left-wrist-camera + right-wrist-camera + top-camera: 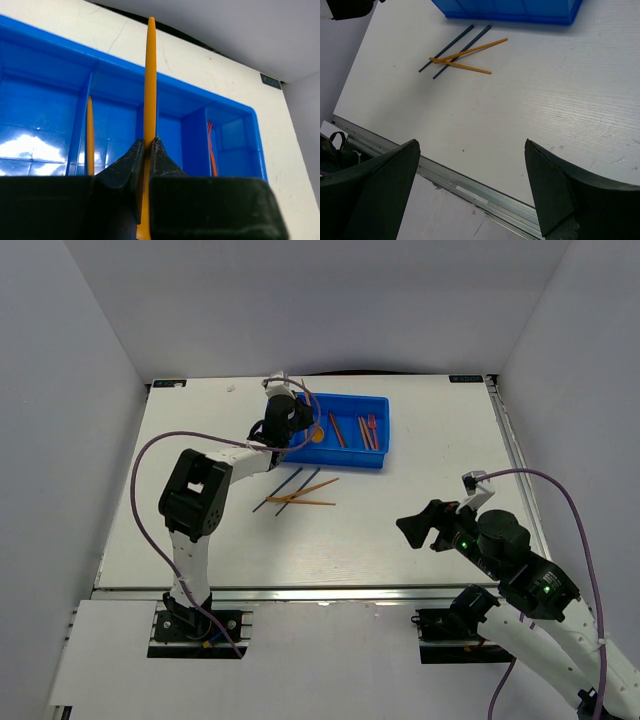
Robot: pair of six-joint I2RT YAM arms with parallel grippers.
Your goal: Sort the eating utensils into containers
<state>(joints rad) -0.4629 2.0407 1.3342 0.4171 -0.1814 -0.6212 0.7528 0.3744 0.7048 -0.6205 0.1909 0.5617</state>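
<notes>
The bright blue tray [385, 430] stands at the back of the table, split into narrow compartments. My left gripper [303, 426] hangs over the tray's left part, shut on a thin orange utensil [150, 75] whose tapered end points away over a middle compartment [170, 135]. Another orange utensil [90, 135] lies in the compartment to the left. Red and orange utensils [368, 430] lie in the right compartments, and one shows in the left wrist view [212, 150]. Two dark blue sticks [447, 47] and two orange sticks [470, 50] lie crossed on the table in front of the tray. My right gripper [472, 145] is open and empty.
The right gripper [422, 528] hovers over the table's front right, near the metal front edge rail [470, 192]. The sticks [300, 490] lie between the tray and the left arm's elbow [195, 495]. White walls close in the table on three sides.
</notes>
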